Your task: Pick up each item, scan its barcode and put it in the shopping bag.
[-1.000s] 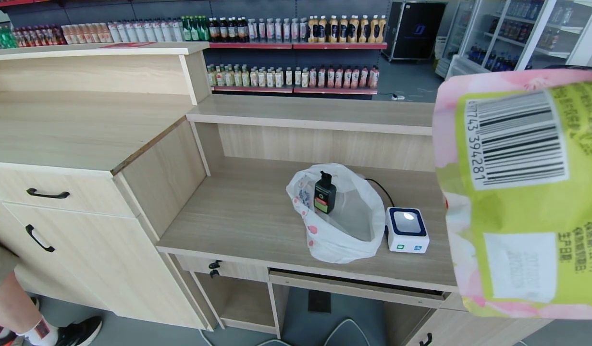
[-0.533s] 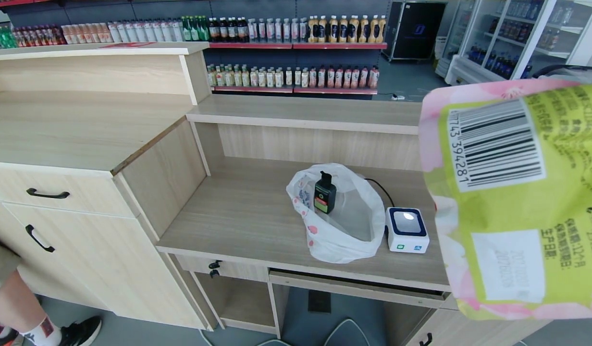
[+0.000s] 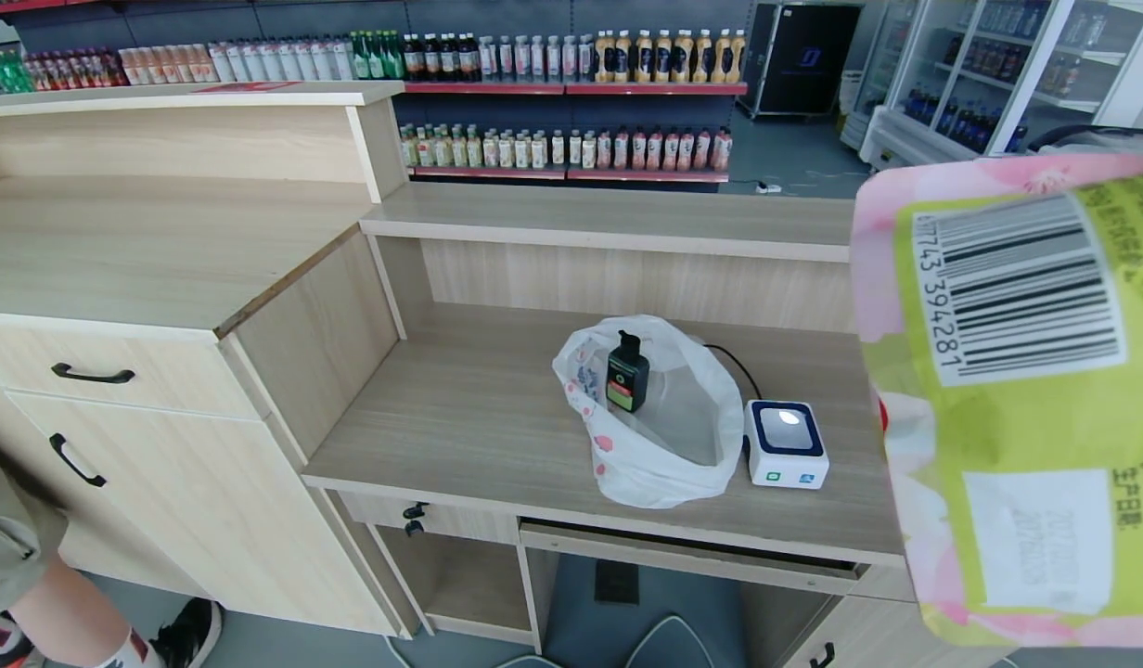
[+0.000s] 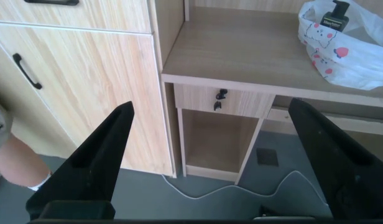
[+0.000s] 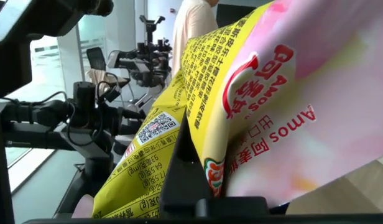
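Snack packet (image 3: 1017, 399), pink with a yellow-green panel, hangs high on the robot's right, close to the head camera. Its barcode (image 3: 1021, 288) is printed on a white patch and faces the camera. The right gripper (image 5: 190, 165) is clamped on this packet: the right wrist view has a dark finger pressed against the crinkled film, with the packet (image 5: 291, 93) folding around it.

On the pale wood counter (image 3: 479, 417) lies a white plastic shopping bag (image 3: 660, 464), its mouth open. A dark bottle (image 3: 627, 376) with a red and green label stands upright inside it. Just beside the bag, on its right, sits the scanner (image 3: 785, 443), a small white box with a bright screen facing up. A black cable (image 3: 734, 362) runs from it behind the bag. The packet is well apart from both scanner and bag.

The left gripper (image 4: 211, 106) is held high in front of the counter's left end, its two dark fingers spread wide apart with nothing between them. Beyond it, the shopping bag (image 4: 347, 56) and bottle (image 4: 336, 15) sit on the counter top.

Shelves (image 3: 571, 88) of bottled drinks line the back wall.
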Robot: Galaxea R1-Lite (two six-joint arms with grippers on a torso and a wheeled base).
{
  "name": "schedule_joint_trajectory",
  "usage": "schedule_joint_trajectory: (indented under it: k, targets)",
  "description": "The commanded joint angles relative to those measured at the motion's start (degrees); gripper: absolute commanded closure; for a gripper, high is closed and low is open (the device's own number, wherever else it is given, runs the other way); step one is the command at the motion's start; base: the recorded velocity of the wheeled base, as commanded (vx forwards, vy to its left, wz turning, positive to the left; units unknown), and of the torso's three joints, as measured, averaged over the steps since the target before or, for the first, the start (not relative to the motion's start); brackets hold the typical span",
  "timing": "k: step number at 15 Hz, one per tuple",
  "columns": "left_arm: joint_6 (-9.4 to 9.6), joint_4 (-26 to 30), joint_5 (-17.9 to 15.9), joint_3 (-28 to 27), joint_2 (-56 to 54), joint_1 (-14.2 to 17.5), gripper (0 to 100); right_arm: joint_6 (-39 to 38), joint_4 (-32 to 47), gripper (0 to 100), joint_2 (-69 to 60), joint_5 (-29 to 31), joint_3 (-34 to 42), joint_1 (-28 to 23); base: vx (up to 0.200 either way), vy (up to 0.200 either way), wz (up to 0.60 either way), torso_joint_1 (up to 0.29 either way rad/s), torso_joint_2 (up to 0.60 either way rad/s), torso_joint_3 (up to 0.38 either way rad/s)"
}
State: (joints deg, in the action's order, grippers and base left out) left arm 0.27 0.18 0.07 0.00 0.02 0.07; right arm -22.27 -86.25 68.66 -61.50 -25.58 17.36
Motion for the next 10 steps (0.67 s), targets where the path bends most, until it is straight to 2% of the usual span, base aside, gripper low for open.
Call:
schedule_joint_trajectory:
  k: [1, 8, 10]
  targets:
    - [0.0, 0.0, 0.0, 0.0, 0.0, 0.0, 0, 0.4, 4.9, 100, -3.5, -0.2, 0.0, -1.4, 0.0, 0.0, 0.0, 0.0, 0.0, 0.0]
    - [0.0, 0.0, 0.0, 0.0, 0.0, 0.0, 0, 3.6, 10.8, 100, -2.7, -1.2, 0.0, -2.1, 0.0, 0.0, 0.0, 0.0, 0.0, 0.0]
    - [0.0, 0.0, 0.0, 0.0, 0.0, 0.0, 0, 6.3, 15.8, 100, -3.9, -1.3, 0.0, -2.1, 0.0, 0.0, 0.0, 0.0, 0.0, 0.0]
